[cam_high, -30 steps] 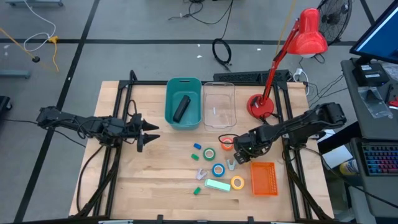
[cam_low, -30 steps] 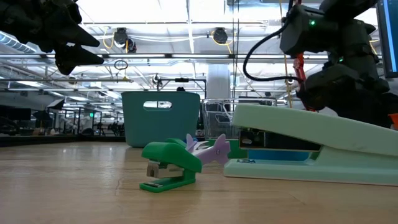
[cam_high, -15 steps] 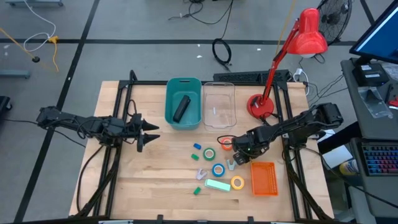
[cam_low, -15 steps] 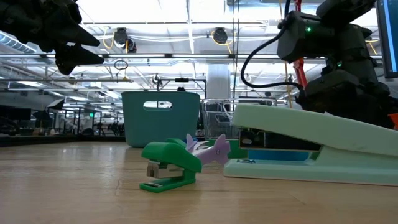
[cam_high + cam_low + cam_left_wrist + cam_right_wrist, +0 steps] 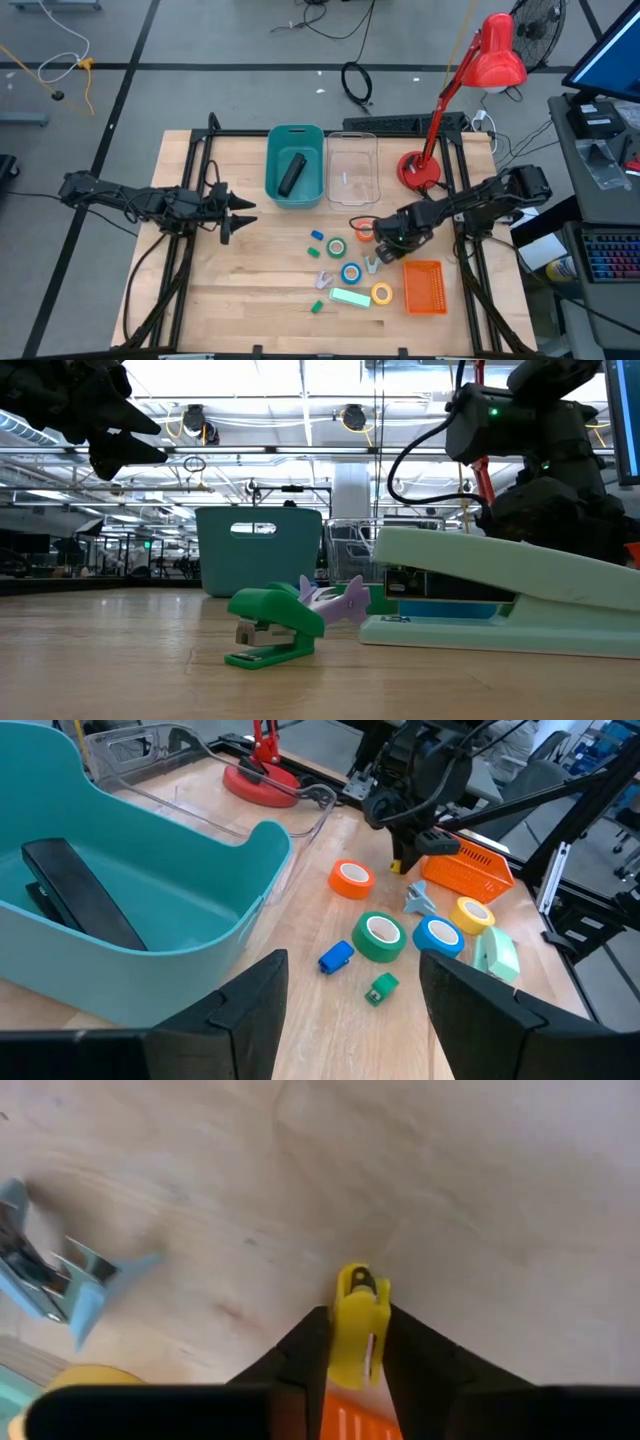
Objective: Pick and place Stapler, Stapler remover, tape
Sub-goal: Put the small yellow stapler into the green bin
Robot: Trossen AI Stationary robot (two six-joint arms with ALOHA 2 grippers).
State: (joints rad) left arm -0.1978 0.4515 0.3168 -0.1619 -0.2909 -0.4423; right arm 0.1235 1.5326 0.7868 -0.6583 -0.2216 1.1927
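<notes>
The black stapler point(image 5: 290, 174) point(image 5: 80, 900) lies inside the teal bin point(image 5: 294, 195). Four tape rolls rest flat on the table: orange-red point(image 5: 363, 230) point(image 5: 351, 879), green point(image 5: 336, 246) point(image 5: 380, 935), blue point(image 5: 350, 272) point(image 5: 438, 935) and yellow point(image 5: 382, 293) point(image 5: 472, 913). My right gripper point(image 5: 386, 240) point(image 5: 358, 1342) points down between the orange-red roll and the orange basket point(image 5: 423, 286), shut on a small yellow stapler. My left gripper point(image 5: 240, 212) point(image 5: 350, 1020) hovers open over the table's left half. My right gripper pinches the yellow stapler between its two fingers point(image 5: 300, 1345), coming from above and pointing down. One end of the stapler point(image 5: 360, 1280) sticks out past the fingertips toward the wood. Whether it touches the table I cannot tell.
A clear container point(image 5: 352, 170) stands beside the teal bin, and a red lamp's base point(image 5: 420, 172) sits to the right of it. A mint stapler point(image 5: 350, 297) point(image 5: 500, 605), light-blue point(image 5: 50, 1280) and purple staple removers, and small green point(image 5: 317, 307) point(image 5: 265, 628) and blue point(image 5: 317, 236) staplers lie among the rolls.
My right arm's wrist has shifted slightly in the low view. Nothing on the table has moved.
</notes>
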